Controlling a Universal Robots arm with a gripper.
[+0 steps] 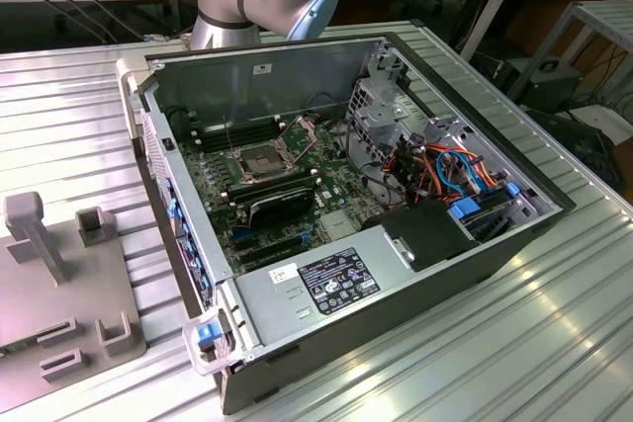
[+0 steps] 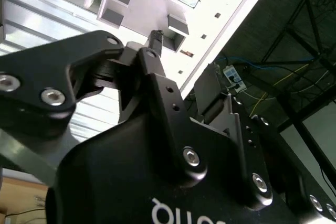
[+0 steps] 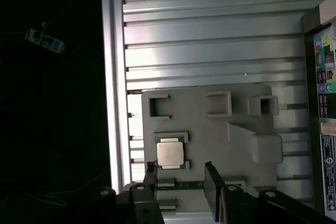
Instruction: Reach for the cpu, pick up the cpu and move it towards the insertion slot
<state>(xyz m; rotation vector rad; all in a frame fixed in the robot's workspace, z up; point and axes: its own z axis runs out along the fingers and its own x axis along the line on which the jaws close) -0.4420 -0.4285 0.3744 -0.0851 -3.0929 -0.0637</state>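
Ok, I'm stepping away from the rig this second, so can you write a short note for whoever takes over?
Gripper: open, empty, close by the chip in the first wrist view.
Chip: lying in its holder on the grey tray, outside the computer case.
Socket: on the board inside the open case, dark centre, no chip in it.
Under way: the reach is bringing the gripper to the chip.
Left: grip, lift, carry towards the socket.

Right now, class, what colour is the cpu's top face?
The cpu has a dull silver-beige face with a green edge; the first wrist view shows it best.
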